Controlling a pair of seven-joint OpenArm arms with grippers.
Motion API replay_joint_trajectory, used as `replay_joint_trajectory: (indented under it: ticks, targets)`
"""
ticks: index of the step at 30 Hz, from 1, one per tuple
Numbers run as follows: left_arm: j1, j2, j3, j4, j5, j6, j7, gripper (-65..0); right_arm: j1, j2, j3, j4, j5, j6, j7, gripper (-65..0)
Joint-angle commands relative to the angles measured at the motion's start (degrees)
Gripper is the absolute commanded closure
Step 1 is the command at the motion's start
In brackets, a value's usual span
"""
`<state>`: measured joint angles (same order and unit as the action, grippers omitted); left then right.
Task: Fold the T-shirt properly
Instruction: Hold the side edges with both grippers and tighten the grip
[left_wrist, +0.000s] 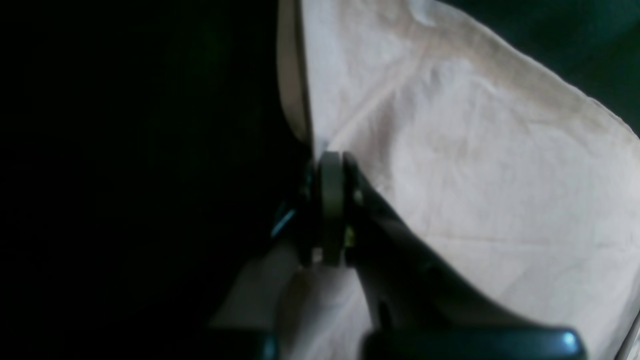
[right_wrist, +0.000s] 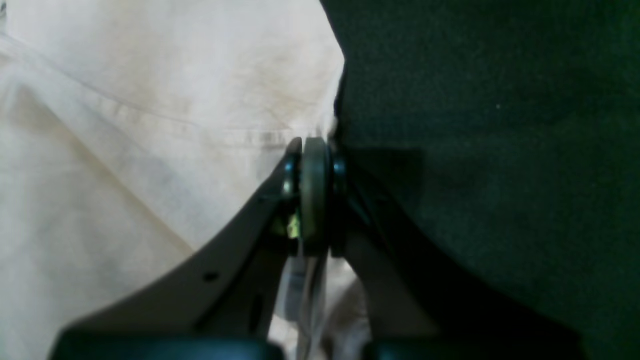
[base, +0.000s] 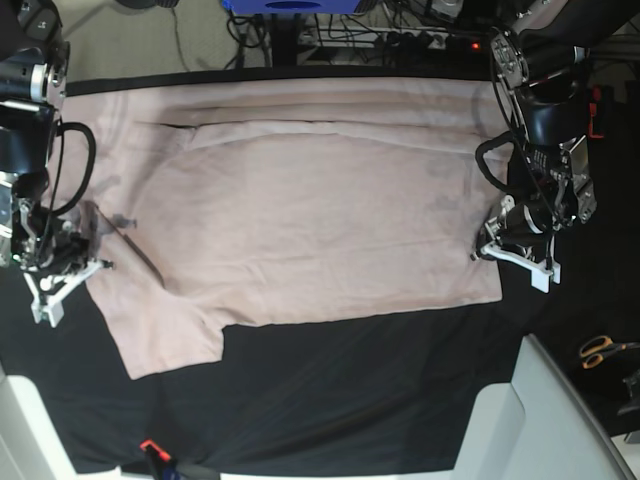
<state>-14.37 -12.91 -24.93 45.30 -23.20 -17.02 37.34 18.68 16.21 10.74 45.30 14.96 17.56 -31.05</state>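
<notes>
Surface: black table cloth (base: 330, 390) covers the bench; cables and a blue item sit along the far edge in the base view.
T-shirt (base: 310, 230): pale pink, spread flat across the middle of the cloth, running nearly the full width between the two arms. One sleeve lies at the near-left corner of the base view. A fold line runs along the far edge.
Left gripper (left_wrist: 331, 165): on the right side of the base view, at the shirt's edge. Wrist view shows the pads pressed together with the pink cloth edge caught between them; fabric also shows below the jaws.
Right gripper (right_wrist: 314, 150): on the left side of the base view, at the opposite edge. Pads pressed together, pinching the shirt right where the hem stitching meets the cloth's edge; dark table cloth on the other side of the jaws.
Shirt state: mostly flat with light wrinkles, both pinched edges low near the table.
Scissors (base: 603, 350): orange-handled, on the cloth at the base view's right edge, well apart from the shirt.
Near edge: pale panels at both near corners, and a small red-tipped item at the near edge.
</notes>
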Motion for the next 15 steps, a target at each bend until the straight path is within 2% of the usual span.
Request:
replay_joint_trajectory:
  ticks: [1, 9, 15]
  targets:
    - [1.14, -0.24, 0.18, -0.42, 2.50, 0.71, 4.46, 0.0, 1.50, 0.98, 0.03, 0.99, 0.38, 0.24, 1.03, 0.0]
    - [8.52, -1.20, 0.18, 11.54, 2.59, 0.80, 5.95, 0.0, 1.50, 0.98, 0.03, 0.99, 0.38, 0.24, 1.03, 0.0]
    - [9.49, -1.56, 0.44, 13.38, 3.03, 0.80, 7.80, 0.0, 1.50, 0.98, 0.03, 0.99, 0.38, 0.24, 1.03, 0.0]
